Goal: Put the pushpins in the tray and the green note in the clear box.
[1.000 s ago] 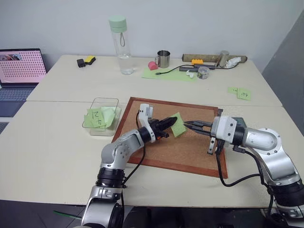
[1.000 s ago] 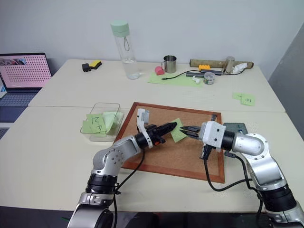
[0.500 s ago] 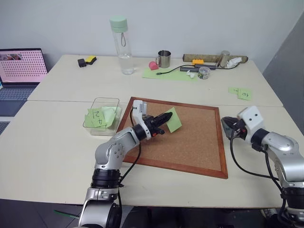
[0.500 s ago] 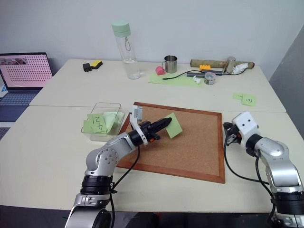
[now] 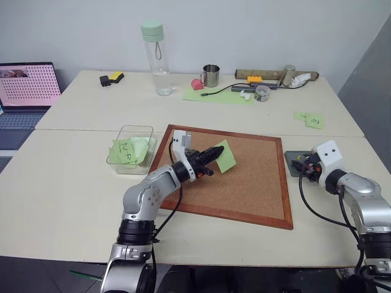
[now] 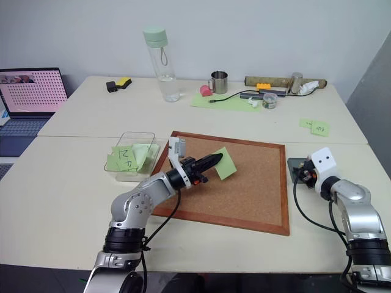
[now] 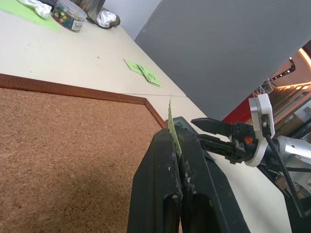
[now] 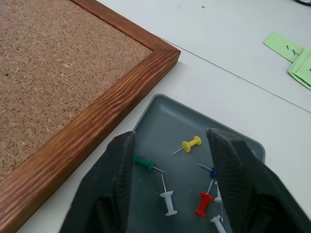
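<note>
My left gripper (image 5: 214, 154) is shut on the green note (image 5: 225, 157), which it holds by one edge, lifted above the corkboard (image 5: 244, 183). In the left wrist view the note (image 7: 170, 119) stands edge-on between the closed fingers. The clear box (image 5: 135, 127) lies left of the board with written green notes inside. At the right, my right gripper (image 8: 172, 138) hangs open over the dark grey tray (image 8: 165, 114). Several pushpins lie in the tray, among them a yellow (image 8: 191, 143), a green (image 8: 144, 163) and a red (image 8: 201, 204) one.
A water bottle (image 5: 156, 58), a metal mug (image 5: 209, 75) and a small jar of pins (image 5: 262, 93) stand at the back of the table. A laptop (image 5: 27, 85) sits far left. Marked green notes (image 5: 310, 119) lie beyond the tray.
My right gripper swung from beside the note over the corkboard to the tray at the right and opened there. The left gripper kept the note about where it was.
</note>
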Tool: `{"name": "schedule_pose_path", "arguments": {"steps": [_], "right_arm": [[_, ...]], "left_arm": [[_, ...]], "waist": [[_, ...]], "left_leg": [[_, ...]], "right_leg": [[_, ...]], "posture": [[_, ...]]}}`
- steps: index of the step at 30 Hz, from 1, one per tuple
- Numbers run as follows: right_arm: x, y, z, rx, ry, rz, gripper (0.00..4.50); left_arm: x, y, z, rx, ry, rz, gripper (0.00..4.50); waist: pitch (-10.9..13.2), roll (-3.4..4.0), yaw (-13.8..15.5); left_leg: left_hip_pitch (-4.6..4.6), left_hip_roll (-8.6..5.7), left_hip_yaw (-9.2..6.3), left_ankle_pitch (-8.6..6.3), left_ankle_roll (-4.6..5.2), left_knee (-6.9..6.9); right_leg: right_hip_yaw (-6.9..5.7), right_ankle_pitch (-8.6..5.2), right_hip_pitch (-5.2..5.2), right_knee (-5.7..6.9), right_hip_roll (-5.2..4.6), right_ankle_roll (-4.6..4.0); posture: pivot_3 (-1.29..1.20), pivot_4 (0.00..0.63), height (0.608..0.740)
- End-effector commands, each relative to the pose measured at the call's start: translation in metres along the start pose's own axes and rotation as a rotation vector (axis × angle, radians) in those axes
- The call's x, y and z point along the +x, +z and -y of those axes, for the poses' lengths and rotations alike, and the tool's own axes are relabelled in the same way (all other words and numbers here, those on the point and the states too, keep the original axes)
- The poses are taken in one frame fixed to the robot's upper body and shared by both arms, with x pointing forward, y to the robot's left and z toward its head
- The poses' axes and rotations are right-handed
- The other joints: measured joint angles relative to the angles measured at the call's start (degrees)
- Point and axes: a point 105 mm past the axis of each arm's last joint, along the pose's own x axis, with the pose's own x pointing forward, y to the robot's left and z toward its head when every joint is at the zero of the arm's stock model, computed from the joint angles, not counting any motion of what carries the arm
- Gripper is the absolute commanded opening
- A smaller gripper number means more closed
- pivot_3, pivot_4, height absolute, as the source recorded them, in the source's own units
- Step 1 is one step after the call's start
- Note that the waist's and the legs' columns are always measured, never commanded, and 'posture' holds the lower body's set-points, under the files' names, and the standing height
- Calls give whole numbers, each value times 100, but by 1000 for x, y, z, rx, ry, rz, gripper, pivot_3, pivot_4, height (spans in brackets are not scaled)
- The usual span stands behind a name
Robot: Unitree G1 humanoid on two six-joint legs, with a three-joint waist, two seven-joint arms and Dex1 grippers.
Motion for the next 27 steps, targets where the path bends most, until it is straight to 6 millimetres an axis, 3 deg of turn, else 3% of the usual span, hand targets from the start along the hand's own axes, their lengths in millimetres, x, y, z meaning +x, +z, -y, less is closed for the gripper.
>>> {"name": "schedule_pose_path", "arguments": {"steps": [1, 5, 9, 12, 16, 21, 27], "right_arm": [[-13, 46, 4, -110, 44, 151, 3449], [-26, 70, -25, -213, 265, 228, 3449], [-45, 100, -57, -305, 487, 294, 3449], [-59, 126, -77, -267, 641, 361, 3449], [-70, 151, -96, -185, 809, 412, 3449], [-69, 171, -105, -170, 876, 449, 3449], [-67, 172, -110, -176, 886, 444, 3449]], "left_arm": [[-9, 25, 10, 91, 1, 71, 0], [-28, 46, 13, 226, 74, 104, 0], [-60, 71, 6, 336, 210, 160, 0], [-87, 94, -6, 419, 363, 216, 0], [-131, 127, -39, 515, 657, 345, 0], [-161, 134, -69, 634, 892, 288, 0], [-156, 122, -87, 610, 914, 231, 0]], "waist": [[3, 4, -4], [3, 5, -38], [4, 5, -43], [5, 5, -47], [5, 4, -22], [6, 2, 33], [7, 1, 113]], "left_leg": [[0, 0, 0, 0, 0, 0], [-1, 1, -1, 0, 0, -1], [0, 1, -3, -1, 1, -2], [1, 3, -5, -1, 1, -1], [1, 3, -10, -11, 19, -1], [-4, 1, -12, -12, 20, -1], [-23, 1, -22, -12, 21, 1]], "right_leg": [[0, 0, 0, 0, 0, 0], [-1, 0, -2, 1, 1, 1], [-1, 0, 0, -1, 1, 1], [-2, 0, 0, 0, 2, 1], [-5, 0, 0, -3, 1, 0], [-7, 0, -1, -10, -2, -1], [-19, 2, -13, -15, -6, -3]], "posture": [[0, 150, 740], [0, 150, 740], [0, 150, 740], [0, 150, 740], [0, 150, 740], [0, 150, 740], [0, 150, 740]]}}
